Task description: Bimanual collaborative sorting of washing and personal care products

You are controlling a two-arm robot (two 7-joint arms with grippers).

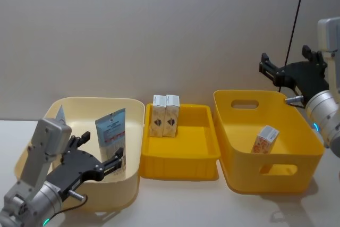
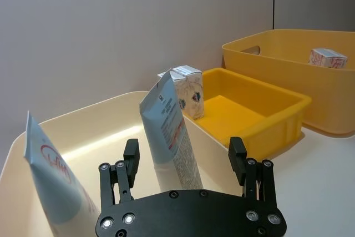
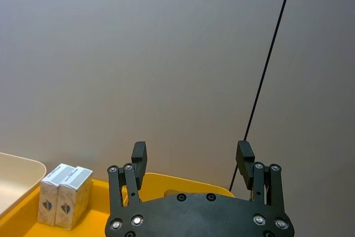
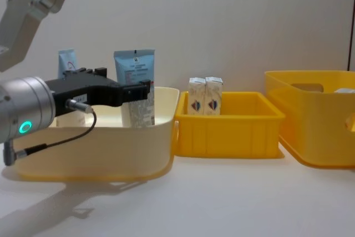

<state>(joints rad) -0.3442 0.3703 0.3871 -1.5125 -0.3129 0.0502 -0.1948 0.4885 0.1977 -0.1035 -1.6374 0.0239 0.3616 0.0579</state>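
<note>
So, the left pincer [image 2: 184,148] is spread wide over the cream bin [image 1: 95,100] with the upright light-blue pouch [image 1: 110,131] in its gap. It looks unpinched, probably lining up a grab. The right pincer [image 1: 285,59] hangs open and empty above the deep yellow bin [image 1: 276,176], likely waiting. Left wrist view catches the tube [image 2: 50,181] leaning on the bin wall. Head view gives the tilted carton [image 1: 265,139] inside that deep bin.

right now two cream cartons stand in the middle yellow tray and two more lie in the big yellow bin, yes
No: the head view shows one cream carton in the big yellow bin, not two. Two cream cartons stand in the middle yellow tray.
</note>
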